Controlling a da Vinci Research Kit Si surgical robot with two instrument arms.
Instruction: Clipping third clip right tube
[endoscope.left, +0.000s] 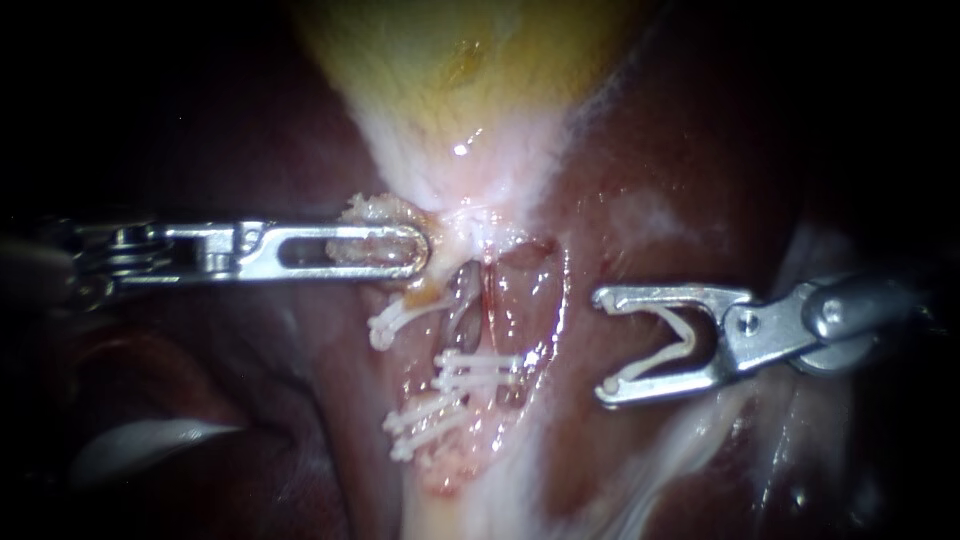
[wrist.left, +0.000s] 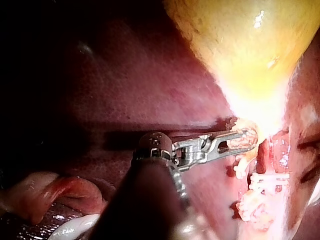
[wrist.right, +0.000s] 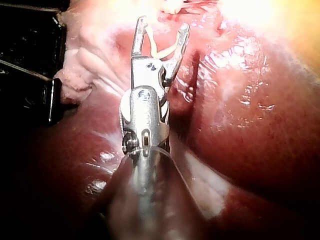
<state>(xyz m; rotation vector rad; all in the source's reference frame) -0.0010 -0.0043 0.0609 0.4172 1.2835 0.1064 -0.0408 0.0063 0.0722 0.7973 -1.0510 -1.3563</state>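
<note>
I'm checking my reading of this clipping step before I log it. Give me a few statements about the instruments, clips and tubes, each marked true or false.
1. The left instrument has its jaws shut on pale tissue just below the gallbladder. True.
2. The right instrument carries nothing. False: its jaws hold a loaded clip, spread in a V.
3. The right instrument's jaws are around a tube. False: they stand apart from the tubes, over the liver.
4. Placed clips already sit across the tubes. True.

Two instruments, two tubes, six clips
</note>
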